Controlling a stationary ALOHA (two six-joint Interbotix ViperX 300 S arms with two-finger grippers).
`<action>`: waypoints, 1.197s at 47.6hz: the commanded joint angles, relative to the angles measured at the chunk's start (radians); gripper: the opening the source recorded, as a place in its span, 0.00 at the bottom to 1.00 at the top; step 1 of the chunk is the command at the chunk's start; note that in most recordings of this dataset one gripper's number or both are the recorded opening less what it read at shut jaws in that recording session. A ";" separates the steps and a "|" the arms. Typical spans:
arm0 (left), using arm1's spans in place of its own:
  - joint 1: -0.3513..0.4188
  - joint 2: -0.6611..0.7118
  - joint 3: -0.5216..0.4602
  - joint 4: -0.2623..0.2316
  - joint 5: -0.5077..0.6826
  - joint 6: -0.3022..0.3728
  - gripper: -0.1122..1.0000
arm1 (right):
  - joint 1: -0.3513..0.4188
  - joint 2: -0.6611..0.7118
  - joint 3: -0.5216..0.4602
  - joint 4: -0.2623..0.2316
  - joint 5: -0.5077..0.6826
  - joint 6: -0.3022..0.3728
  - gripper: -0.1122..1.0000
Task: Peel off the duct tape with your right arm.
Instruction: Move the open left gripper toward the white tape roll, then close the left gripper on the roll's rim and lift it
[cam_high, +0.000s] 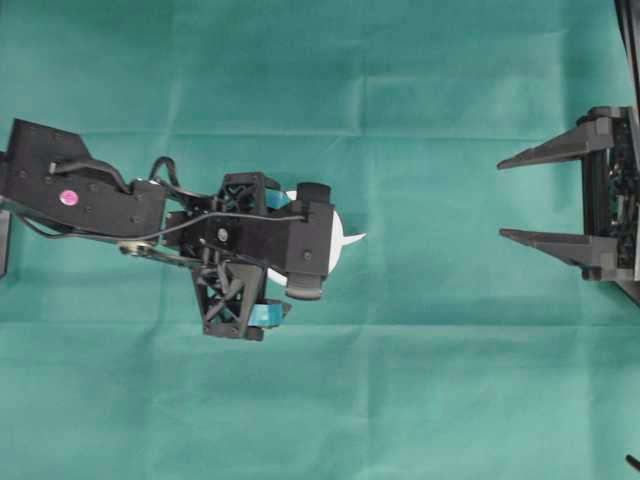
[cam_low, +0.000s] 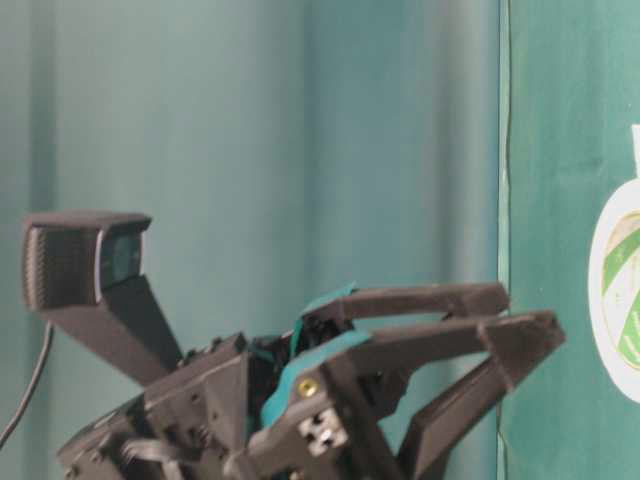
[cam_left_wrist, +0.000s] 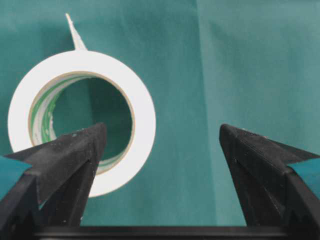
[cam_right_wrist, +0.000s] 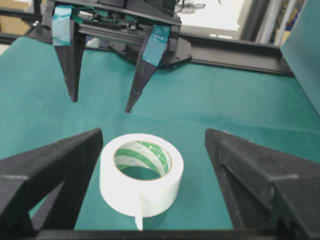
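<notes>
Hovering over the duct tape (cam_high: 340, 240) at frame centre-left, the left pincer (cam_high: 262, 255) stands apart, empty. The right pincer (cam_high: 512, 198), also apart, waits at right edge; the roll's tab (cam_high: 355, 238) points toward it.

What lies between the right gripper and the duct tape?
Nothing but bare green cloth lies between the right gripper and the duct tape; the overhead view shows it.
</notes>
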 joint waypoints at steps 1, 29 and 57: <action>0.000 0.008 -0.037 -0.003 -0.008 0.000 0.99 | -0.002 0.012 -0.011 -0.002 -0.009 0.002 0.76; -0.008 0.120 -0.044 -0.002 -0.025 0.000 0.99 | -0.002 0.018 -0.006 -0.002 -0.009 0.002 0.76; 0.025 0.156 0.028 0.000 -0.127 0.002 0.99 | 0.005 0.034 0.020 -0.002 -0.064 0.003 0.75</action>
